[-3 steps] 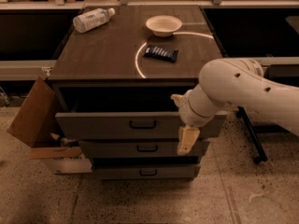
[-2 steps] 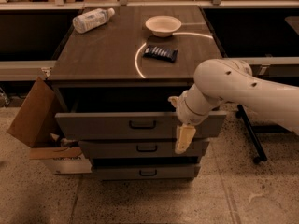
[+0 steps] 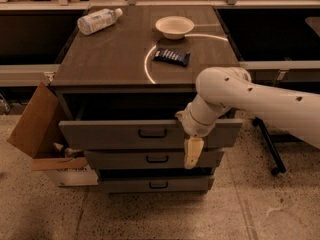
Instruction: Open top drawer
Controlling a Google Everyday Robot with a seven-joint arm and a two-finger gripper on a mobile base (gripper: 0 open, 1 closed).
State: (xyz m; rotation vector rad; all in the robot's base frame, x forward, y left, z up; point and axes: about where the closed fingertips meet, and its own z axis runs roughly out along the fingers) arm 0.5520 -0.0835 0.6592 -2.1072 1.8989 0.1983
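Your claw [image 3: 193, 155] hangs pointing down at frame centre, over the lower edge of the top drawer [image 3: 110, 134], right of its handle [image 3: 152, 133]. It is almost fully open. That drawer juts out under the counter [image 3: 115, 54].

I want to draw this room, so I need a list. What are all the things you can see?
cabinet: 1, dark brown top, centre
top drawer: 1, grey, pulled out under the top
middle drawer: 1, grey, below it
bottom drawer: 1, grey, lowest
bottle: 1, clear, lying on cabinet, back left
bowl: 1, white, on cabinet, at back
packet: 1, dark, in front of bowl
box: 1, brown cardboard, floor, left of cabinet
arm: 1, white, from right
gripper: 1, tan, hanging before middle drawer
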